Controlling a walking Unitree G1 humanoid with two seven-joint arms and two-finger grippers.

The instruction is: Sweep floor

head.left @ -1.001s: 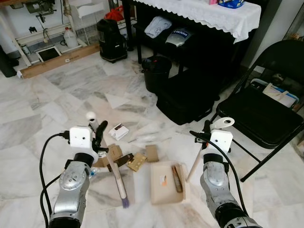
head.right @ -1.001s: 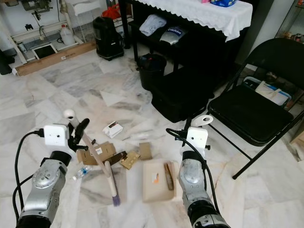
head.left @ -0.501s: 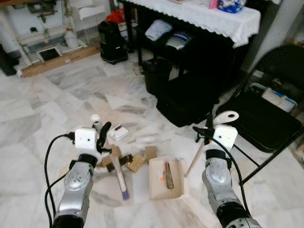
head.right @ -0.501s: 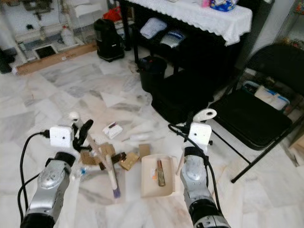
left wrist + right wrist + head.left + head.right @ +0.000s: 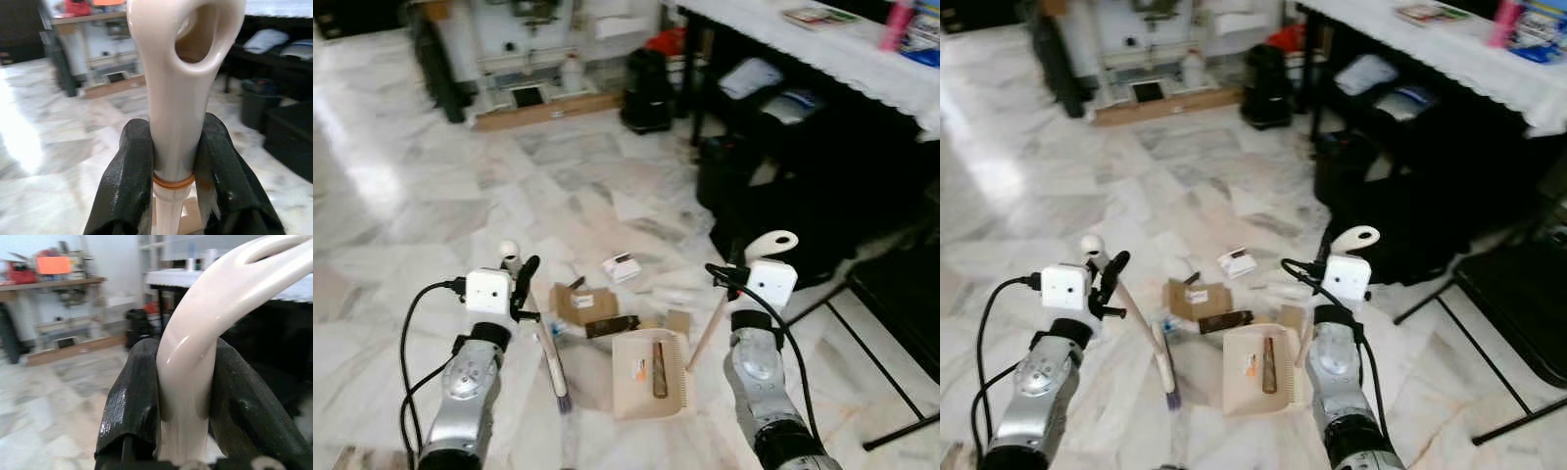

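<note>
- Your left end effector (image 5: 173,161) is clenched around the cream brush (image 5: 551,357) handle; its bristles rest on the marble floor (image 5: 431,225).
- Your right end effector (image 5: 183,396) grips the dustpan (image 5: 651,374) handle.
- The dustpan is held just above the floor, holding a brown stick (image 5: 658,357), just beside scattered cardboard scraps (image 5: 584,303).

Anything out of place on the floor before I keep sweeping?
Litter is scattered on the marble left of the dustpan: a flattened cardboard piece, a dark bar, a small white box. A brown stick-like item already lies in the pan.
</note>
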